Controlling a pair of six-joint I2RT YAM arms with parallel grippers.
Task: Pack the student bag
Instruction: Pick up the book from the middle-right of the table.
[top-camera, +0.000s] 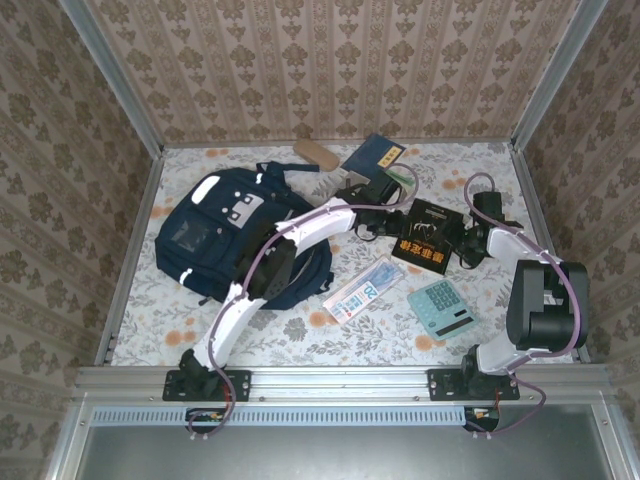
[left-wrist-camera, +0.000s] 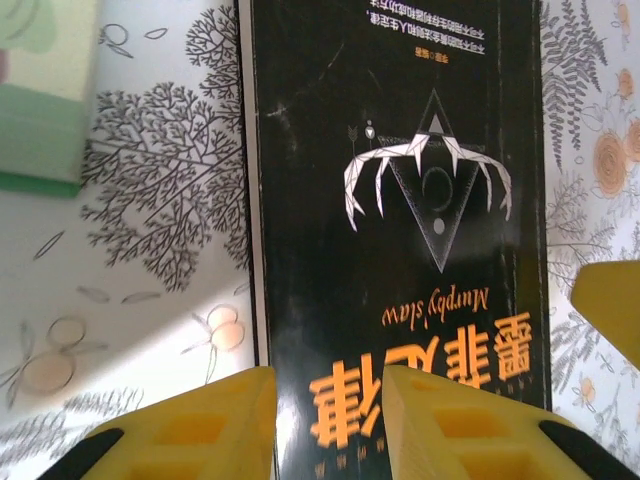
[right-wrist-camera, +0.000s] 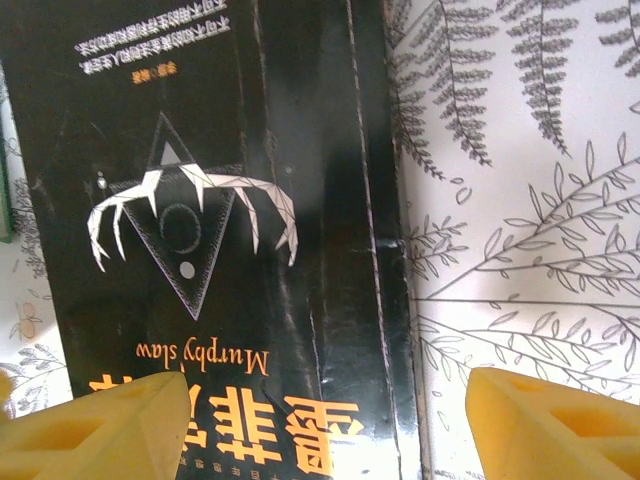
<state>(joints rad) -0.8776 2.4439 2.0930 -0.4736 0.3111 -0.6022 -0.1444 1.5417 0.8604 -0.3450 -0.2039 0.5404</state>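
The student bag (top-camera: 210, 240) lies at nine o'clock on the table (top-camera: 380, 340). It looks soft and floppy, so I'd take it by the rim of its opening. My right gripper (right-wrist-camera: 325, 410) is spread across the black book (right-wrist-camera: 200, 200). My left gripper (left-wrist-camera: 330, 400) is narrowed at the book's other edge, and I can't tell whether it's pinching it.

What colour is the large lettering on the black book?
Orange on the black book, clearest in the left wrist view.
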